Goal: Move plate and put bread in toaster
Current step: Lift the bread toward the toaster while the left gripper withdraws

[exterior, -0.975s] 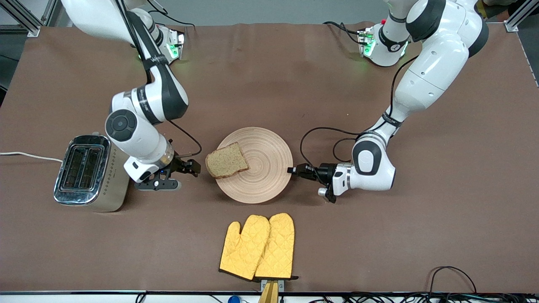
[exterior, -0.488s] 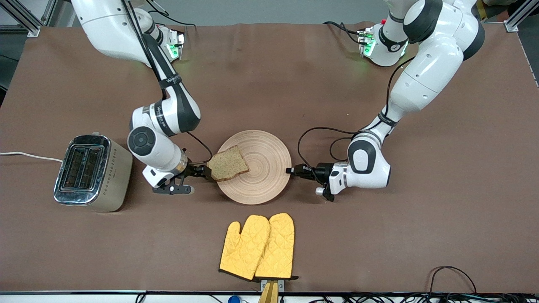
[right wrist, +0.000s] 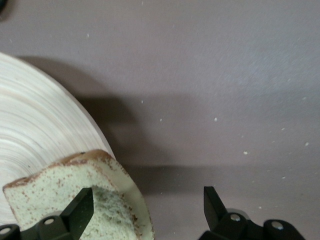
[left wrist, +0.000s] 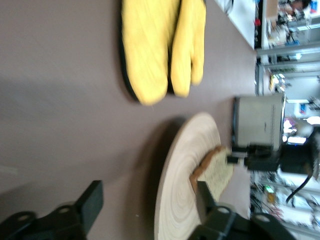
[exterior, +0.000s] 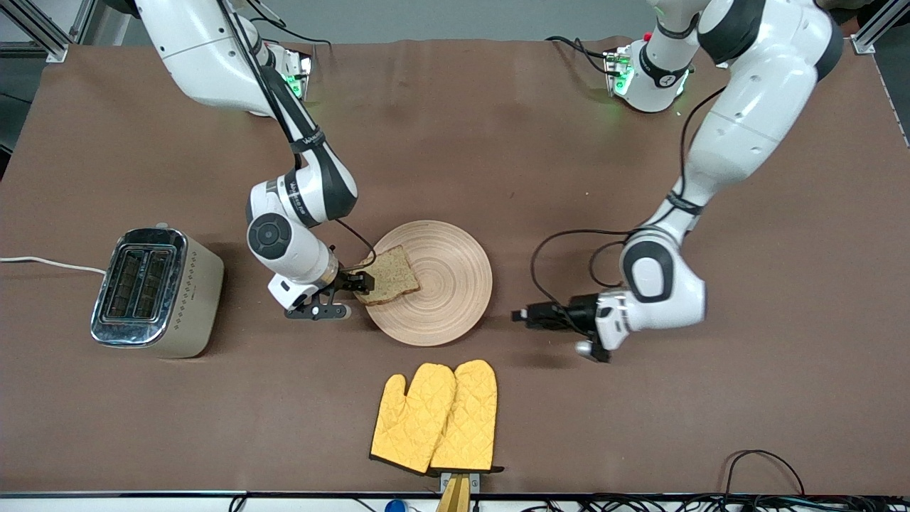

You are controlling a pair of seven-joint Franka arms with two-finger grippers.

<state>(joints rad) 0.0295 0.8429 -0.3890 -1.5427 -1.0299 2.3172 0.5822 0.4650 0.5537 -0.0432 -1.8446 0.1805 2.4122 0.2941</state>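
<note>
Right gripper open around bread edge on plate; closing may crumble crust. Left gripper open, moving away from the plate.

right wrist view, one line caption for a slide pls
Open right pincer at the brown wholegrain bread slice overhanging the rim of the round pale wooden plate.
</note>
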